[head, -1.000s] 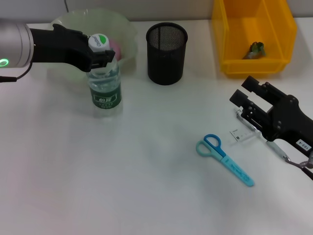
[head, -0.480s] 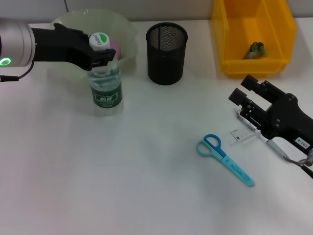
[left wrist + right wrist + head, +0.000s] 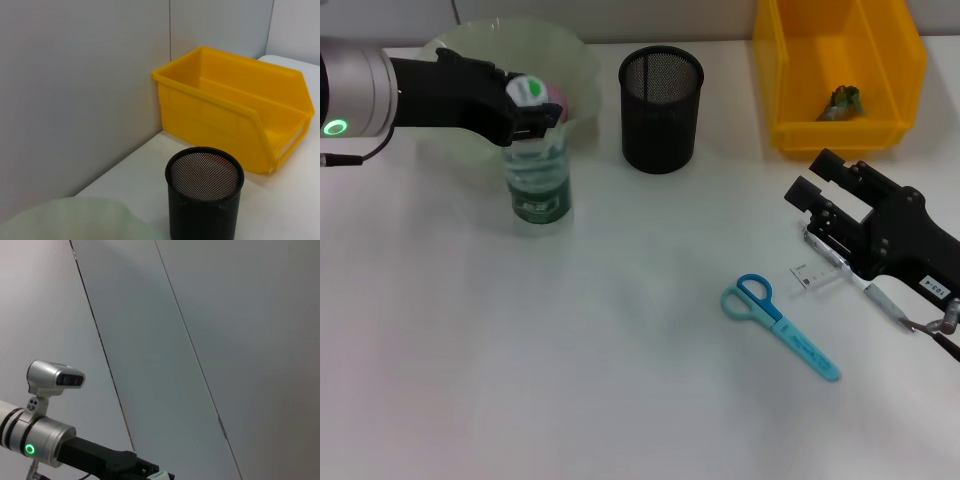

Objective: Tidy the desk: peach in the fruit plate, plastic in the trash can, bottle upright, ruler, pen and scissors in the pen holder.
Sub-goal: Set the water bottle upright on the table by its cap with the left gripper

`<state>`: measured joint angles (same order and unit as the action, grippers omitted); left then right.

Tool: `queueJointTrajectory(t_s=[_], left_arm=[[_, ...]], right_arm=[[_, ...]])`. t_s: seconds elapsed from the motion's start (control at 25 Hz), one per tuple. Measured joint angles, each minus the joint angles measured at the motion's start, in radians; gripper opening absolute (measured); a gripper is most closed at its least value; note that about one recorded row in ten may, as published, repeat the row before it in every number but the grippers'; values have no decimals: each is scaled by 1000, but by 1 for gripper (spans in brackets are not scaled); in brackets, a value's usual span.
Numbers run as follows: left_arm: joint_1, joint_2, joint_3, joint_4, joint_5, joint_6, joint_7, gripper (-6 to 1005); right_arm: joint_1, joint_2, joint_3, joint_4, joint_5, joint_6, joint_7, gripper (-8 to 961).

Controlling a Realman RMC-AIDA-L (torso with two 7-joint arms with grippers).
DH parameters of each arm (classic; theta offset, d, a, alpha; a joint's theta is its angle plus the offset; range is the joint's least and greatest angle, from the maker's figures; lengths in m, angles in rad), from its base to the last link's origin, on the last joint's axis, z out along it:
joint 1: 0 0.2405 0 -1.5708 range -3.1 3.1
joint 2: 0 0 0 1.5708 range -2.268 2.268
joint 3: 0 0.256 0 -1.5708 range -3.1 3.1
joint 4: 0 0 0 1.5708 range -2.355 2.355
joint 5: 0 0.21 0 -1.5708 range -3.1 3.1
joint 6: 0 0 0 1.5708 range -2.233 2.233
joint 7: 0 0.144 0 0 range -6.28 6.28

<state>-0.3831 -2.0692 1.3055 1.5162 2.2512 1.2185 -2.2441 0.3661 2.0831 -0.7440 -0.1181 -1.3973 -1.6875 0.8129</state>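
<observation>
Bottle (image 3: 537,170) stands upright on the white desk (image 3: 570,380), just in front of the pale green fruit plate (image 3: 480,45) and off to the left of the black mesh pen holder (image 3: 661,95). Its white-and-green cap tilts slightly toward the plate. The left gripper (image 3: 530,110) reaches in slanting downward from the left side, the silver forearm with its green light trailing behind, and its black fingers are closed around the bottle's neck just under the cap. A pink peach (image 3: 556,97) shows inside the plate, right behind the cap.

The right gripper (image 3: 820,195) is held high over the desk well to the right of the pen holder and in front of the yellow bin (image 3: 840,70), its body angled back toward the robot; its two fingers stand apart with nothing between them. A clear ruler (image 3: 817,272) and a pen (image 3: 888,303) lie partly under it. The blue scissors (image 3: 780,325) lie flat on the desk in front of the pen holder and to its right, handles toward the holder. A small crumpled scrap (image 3: 844,101) sits in the yellow bin.

From the left wrist camera the pen holder (image 3: 204,197) stands empty with the yellow bin (image 3: 235,105) behind it.
</observation>
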Motion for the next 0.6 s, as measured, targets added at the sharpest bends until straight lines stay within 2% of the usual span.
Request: queueJointTrajectory(t_s=[0.6], left_arm=[[8,0,-13,19,-28,-35,2,554]], right_arm=[[1,0,0,0,0,1,0,551]])
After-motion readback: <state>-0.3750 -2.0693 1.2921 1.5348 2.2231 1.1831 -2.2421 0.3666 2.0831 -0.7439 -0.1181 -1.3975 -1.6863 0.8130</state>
